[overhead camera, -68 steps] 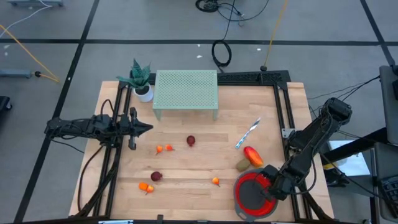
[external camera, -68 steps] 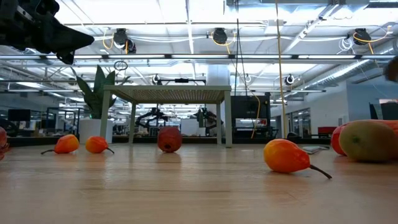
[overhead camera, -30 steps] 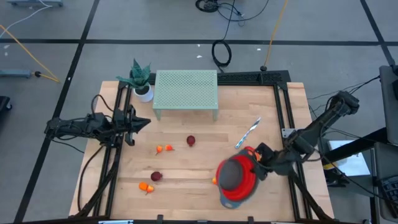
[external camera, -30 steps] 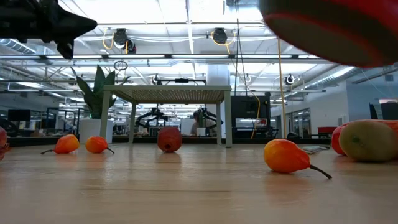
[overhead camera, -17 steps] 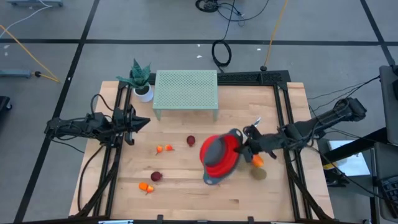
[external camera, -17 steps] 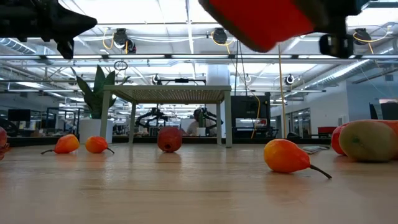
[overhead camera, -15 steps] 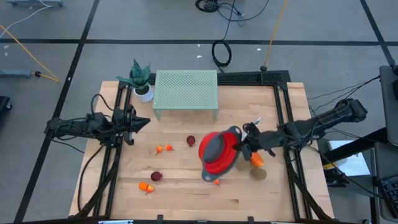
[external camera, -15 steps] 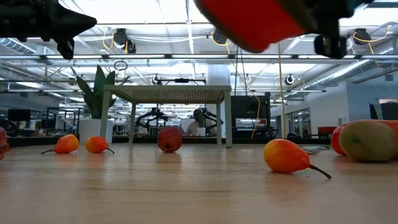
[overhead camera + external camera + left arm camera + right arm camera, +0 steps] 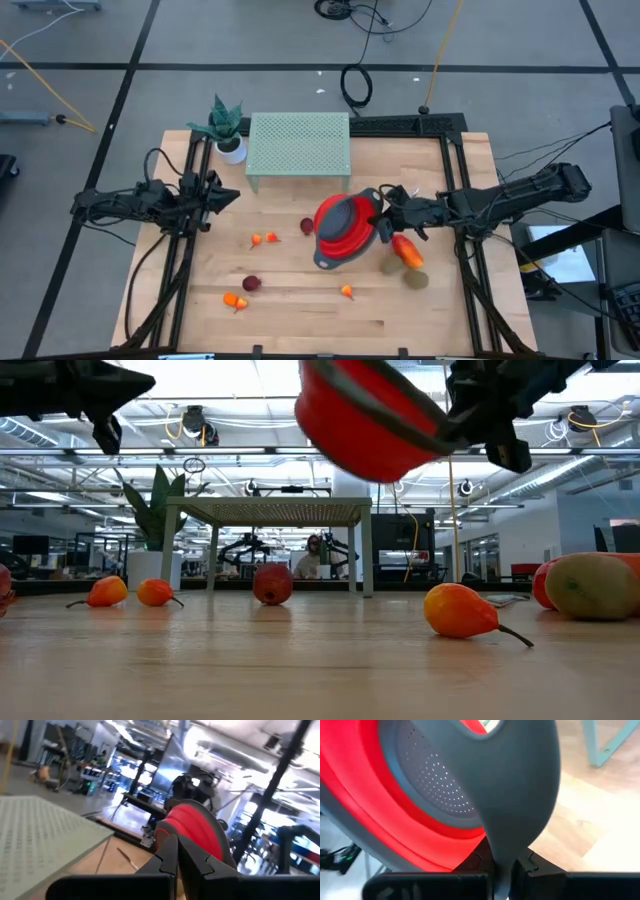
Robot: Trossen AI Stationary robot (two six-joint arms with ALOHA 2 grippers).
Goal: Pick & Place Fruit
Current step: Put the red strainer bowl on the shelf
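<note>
High view has the right gripper [image 9: 385,213] clamped on the red bowl [image 9: 340,230] by its grey handle, tilted at centre frame above the fruit [image 9: 306,227]; I'd level it before lowering among the pieces. Left gripper [image 9: 232,196] waits at left, fingers closed on nothing. Low view shows the bowl airborne.

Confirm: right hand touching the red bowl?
Touching. Right wrist view shows the right hand shut on the red bowl at its grey handle; low view shows the bowl lifted off the table.
</note>
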